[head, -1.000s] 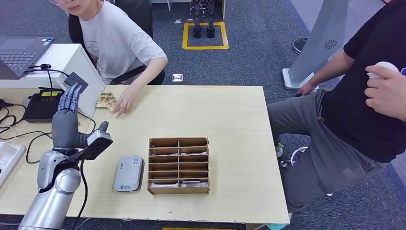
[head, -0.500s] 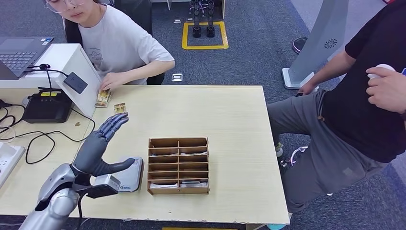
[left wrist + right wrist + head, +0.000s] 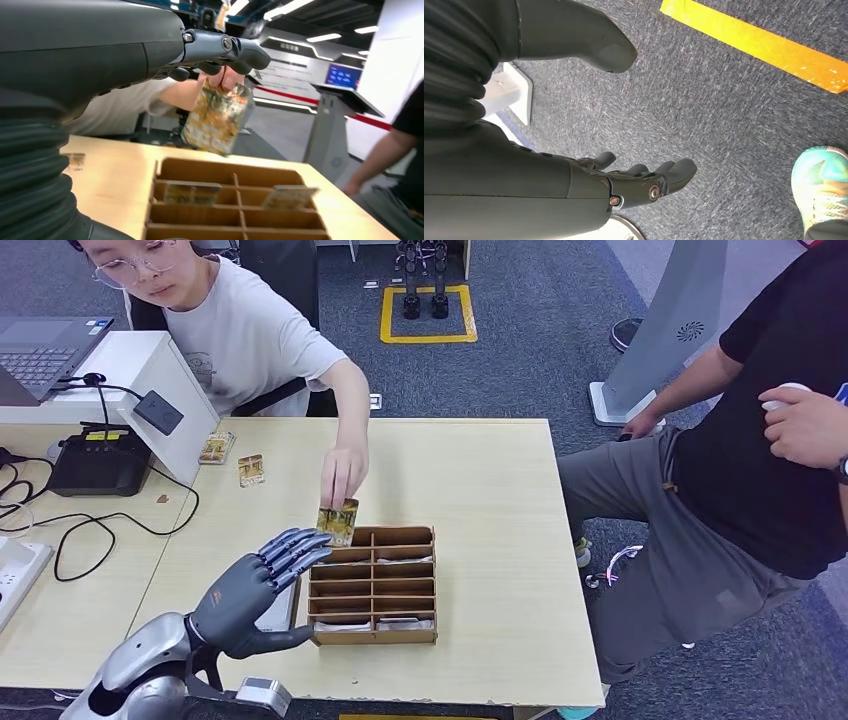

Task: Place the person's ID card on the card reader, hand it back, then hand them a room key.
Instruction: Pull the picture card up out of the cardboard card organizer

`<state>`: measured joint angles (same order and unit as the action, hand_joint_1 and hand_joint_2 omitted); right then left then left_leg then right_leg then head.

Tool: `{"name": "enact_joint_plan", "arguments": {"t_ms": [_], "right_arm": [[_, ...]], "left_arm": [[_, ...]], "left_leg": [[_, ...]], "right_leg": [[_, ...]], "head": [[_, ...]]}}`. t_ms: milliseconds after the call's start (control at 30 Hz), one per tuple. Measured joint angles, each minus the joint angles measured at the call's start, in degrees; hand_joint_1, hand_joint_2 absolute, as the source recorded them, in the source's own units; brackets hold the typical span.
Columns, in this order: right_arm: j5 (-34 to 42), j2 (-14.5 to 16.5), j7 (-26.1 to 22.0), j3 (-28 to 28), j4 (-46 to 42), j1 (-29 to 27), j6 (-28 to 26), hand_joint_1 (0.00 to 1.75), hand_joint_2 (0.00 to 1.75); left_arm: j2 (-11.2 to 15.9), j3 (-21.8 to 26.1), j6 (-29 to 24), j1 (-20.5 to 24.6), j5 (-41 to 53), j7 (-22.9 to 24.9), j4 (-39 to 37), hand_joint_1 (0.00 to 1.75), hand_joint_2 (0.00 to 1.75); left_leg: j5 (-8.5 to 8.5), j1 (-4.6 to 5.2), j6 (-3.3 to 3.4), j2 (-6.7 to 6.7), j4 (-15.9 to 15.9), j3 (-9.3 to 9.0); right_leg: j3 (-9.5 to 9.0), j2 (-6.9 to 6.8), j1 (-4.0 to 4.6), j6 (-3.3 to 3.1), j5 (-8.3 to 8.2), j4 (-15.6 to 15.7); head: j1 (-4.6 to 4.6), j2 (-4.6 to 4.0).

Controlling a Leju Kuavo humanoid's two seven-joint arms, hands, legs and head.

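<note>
- ID card (image 3: 338,521): a small rectangular card with a mottled gold, orange and green face. We see it held upright by its top edge in a person's hand (image 3: 343,472), at centre frame of the head view, just above the far left corner of the wooden organiser (image 3: 373,585). In the left wrist view the card (image 3: 215,118) hangs tilted over the organiser (image 3: 235,210); its print is too blurred for us to read.
- Left hand (image 3: 252,588): lower left of the head view, fingers apart and stretched toward the card, tips just beside its lower edge; we cannot tell whether they touch. It holds nothing.
- Right hand (image 3: 624,182): fingers loosely spread and holding nothing, hanging over dark grey carpet beside a yellow floor stripe (image 3: 754,42).
- Organiser: open-top brown grid of compartments at lower centre of the table (image 3: 480,480); cards lie in several of its slots.
- Card reader (image 3: 280,606): a grey slab left of the organiser, largely hidden behind the left hand.
- Open room: bare tabletop spreads right of the organiser to the table's right edge, and beyond it to the far edge.
- A small stack of more cards (image 3: 232,459) and a single card lie at upper left of the table, near a black device (image 3: 90,462) with a yellow label we cannot read.
</note>
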<state>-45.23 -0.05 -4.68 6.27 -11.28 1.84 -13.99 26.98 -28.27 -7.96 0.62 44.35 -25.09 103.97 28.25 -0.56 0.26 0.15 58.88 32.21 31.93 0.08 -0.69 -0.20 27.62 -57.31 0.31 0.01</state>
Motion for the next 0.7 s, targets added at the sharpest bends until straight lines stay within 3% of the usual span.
{"name": "enact_joint_plan", "arguments": {"t_ms": [167,400,700], "right_arm": [[-0.06,-0.12,0.04,0.51,0.0,-0.04,0.02,0.0,1.75],[0.11,-0.12,0.16,1.5,0.0,-0.25,-0.4,0.0,1.75],[0.14,-0.12,0.02,2.37,0.0,-0.32,-0.44,0.0,1.75]], "left_arm": [[0.89,-5.23,-0.26,0.28,2.89,0.68,-0.02,0.0,1.75],[0.7,-12.03,-3.07,0.8,8.62,6.86,-0.82,0.0,1.75],[-0.48,-15.14,-3.37,0.95,8.63,7.77,-1.66,0.0,1.75]], "left_leg": [[0.01,0.02,0.01,0.0,0.0,0.01],[0.01,0.02,0.01,0.0,0.0,0.01],[0.01,0.01,0.01,0.0,0.0,0.01]], "right_leg": [[0.02,0.0,0.0,0.0,0.0,0.0],[0.02,0.0,0.0,0.01,0.0,0.01],[0.02,0.0,0.0,0.0,0.0,0.01]], "head": [[0.0,-0.01],[0.0,0.0],[0.0,-0.01]]}}
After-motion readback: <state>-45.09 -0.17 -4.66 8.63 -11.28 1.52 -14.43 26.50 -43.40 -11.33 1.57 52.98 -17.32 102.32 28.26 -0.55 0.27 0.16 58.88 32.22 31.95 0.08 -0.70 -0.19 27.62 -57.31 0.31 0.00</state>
